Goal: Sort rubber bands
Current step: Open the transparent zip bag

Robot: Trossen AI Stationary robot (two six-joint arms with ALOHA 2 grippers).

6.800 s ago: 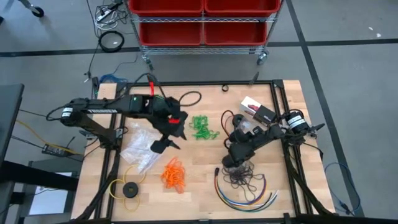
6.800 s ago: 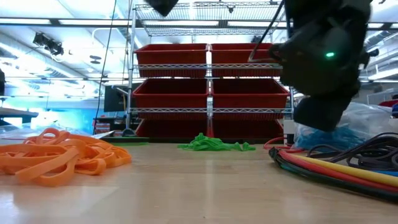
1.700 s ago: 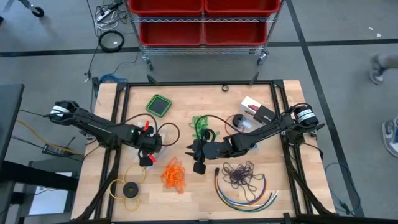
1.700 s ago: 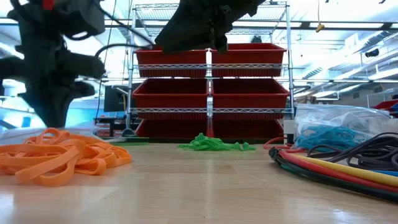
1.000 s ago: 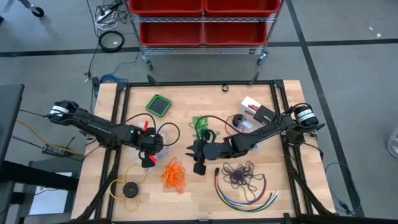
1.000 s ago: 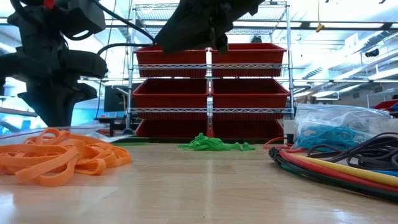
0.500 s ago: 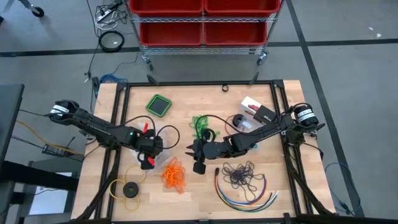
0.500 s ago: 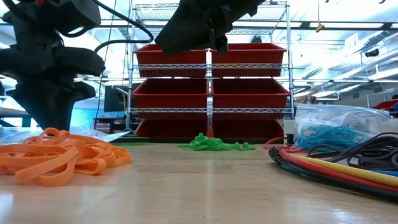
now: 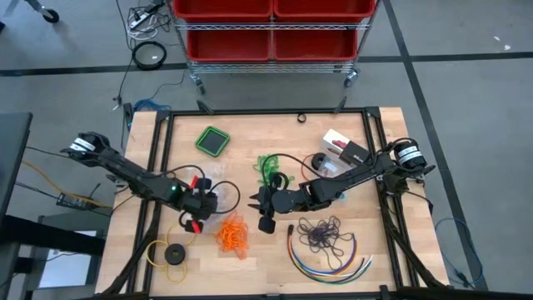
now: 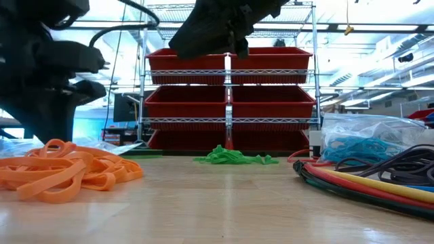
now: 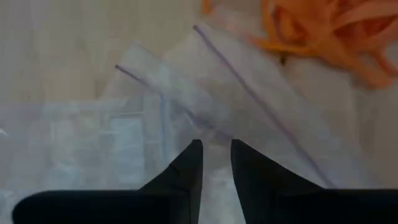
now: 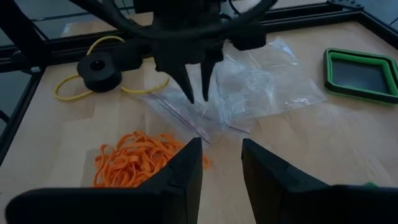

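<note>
The rubber bands lie in bunches on the wooden table: orange (image 9: 232, 233), green (image 9: 268, 171) and dark purple (image 9: 325, 233). Blue ones (image 10: 356, 148) sit in a clear bag at the right of the low view. A flat clear zip bag (image 12: 261, 84) lies left of the orange bunch. My left gripper (image 12: 196, 96) points down at this bag's zip edge (image 11: 249, 93), its fingers a narrow gap apart. My right gripper (image 9: 263, 213) hangs open between the green and orange bunches, with nothing between its fingers (image 12: 186, 162). My left gripper stands with its fingertips (image 12: 188, 99) right at the flat bag's zip edge, coming from above. Whether they touch the plastic, I cannot tell. The bag lies flat on the table.
Long multicoloured cables (image 9: 329, 260) curve around the purple bunch. A yellow ring with a black disc (image 9: 171, 252) lies near the front left. A green square lid (image 9: 213, 140) and a white box (image 9: 337, 142) sit farther back. Red bins (image 10: 230, 102) stand on a rack behind the table.
My left gripper has swung toward the table's near edge, along the clear bag, and has rolled a little about its own axis. My right gripper has risen, moved across the table and opened partway.
</note>
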